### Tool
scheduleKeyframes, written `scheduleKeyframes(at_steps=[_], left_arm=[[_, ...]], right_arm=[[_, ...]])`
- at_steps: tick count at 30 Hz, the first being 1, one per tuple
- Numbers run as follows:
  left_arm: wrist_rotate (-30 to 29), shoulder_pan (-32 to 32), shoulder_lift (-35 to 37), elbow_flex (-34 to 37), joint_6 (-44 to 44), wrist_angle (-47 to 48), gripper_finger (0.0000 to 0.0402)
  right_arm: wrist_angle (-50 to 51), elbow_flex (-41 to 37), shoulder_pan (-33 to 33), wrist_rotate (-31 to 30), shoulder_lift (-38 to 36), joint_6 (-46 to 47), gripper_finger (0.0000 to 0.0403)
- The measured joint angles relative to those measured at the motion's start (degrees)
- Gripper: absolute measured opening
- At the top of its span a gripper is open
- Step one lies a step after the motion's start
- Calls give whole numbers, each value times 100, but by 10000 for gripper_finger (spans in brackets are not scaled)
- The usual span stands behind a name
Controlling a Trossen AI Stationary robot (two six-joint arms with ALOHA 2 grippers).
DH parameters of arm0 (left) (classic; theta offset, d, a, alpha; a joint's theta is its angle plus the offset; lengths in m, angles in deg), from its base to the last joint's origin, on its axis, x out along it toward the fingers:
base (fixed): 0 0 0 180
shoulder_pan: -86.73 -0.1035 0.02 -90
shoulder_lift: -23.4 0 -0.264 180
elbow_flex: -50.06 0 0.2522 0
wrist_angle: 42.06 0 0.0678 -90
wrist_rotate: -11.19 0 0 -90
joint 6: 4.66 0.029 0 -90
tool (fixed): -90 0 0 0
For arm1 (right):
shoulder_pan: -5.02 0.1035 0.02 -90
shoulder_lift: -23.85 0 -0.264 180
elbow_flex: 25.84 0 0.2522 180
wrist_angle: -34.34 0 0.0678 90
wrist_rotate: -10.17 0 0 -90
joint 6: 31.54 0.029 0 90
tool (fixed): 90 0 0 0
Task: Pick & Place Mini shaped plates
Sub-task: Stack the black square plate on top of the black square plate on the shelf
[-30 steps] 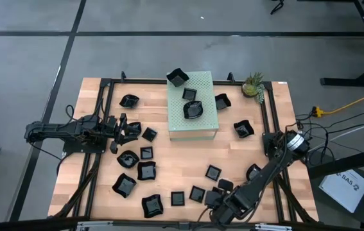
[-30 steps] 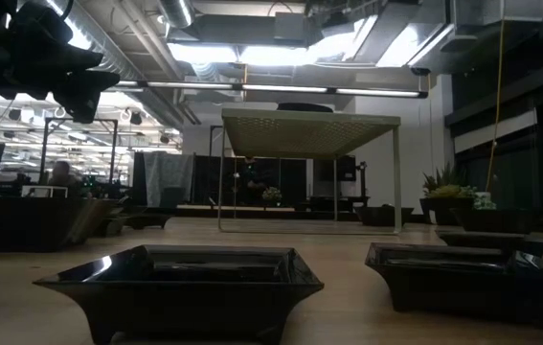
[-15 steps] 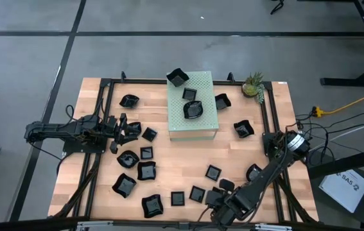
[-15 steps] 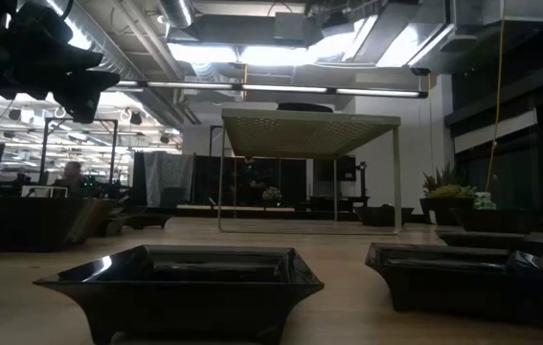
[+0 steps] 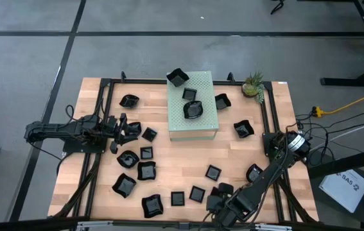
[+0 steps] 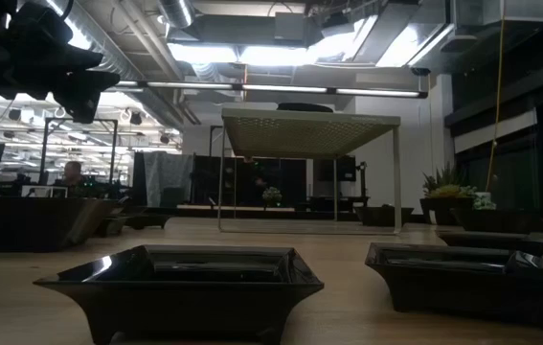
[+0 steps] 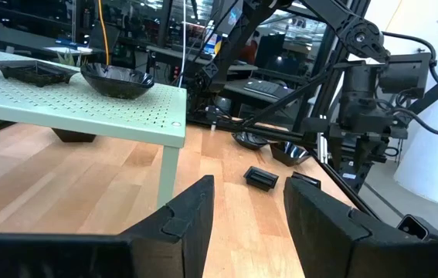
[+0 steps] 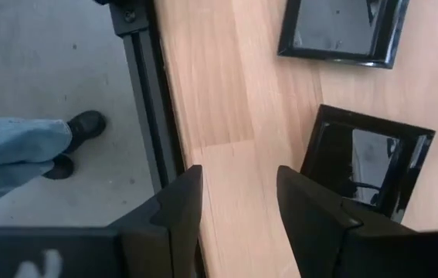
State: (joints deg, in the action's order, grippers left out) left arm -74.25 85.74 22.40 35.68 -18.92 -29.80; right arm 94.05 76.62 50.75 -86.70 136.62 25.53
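My right gripper [image 5: 215, 206] has slid along the table's front edge [image 5: 169, 218], jaws parted, empty. The nearest square plate [image 8: 367, 166] lies just beside them, flat, nearer than my left gripper [image 5: 127, 130], open.

floor [image 5: 169, 51]: grey concrete, dark seams | ceiling [image 6: 290, 29]: bright lights, exposed ducts | yellow cable [image 5: 355, 101]
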Motion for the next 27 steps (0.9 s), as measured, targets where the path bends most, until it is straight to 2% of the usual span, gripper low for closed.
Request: scheduleKeyframes(at_steps=[13,21,27], left_arm=[[2,-2,-2,0,0,0,152],[1,-2,-2,1,0,0,152],[0,-1,-1,0,0,0,152]], right_arm=[[489,0,35,-250,0,671,166],[691,0,39,-263,0,801,166],[695,-2,94,-494,202,930,166]])
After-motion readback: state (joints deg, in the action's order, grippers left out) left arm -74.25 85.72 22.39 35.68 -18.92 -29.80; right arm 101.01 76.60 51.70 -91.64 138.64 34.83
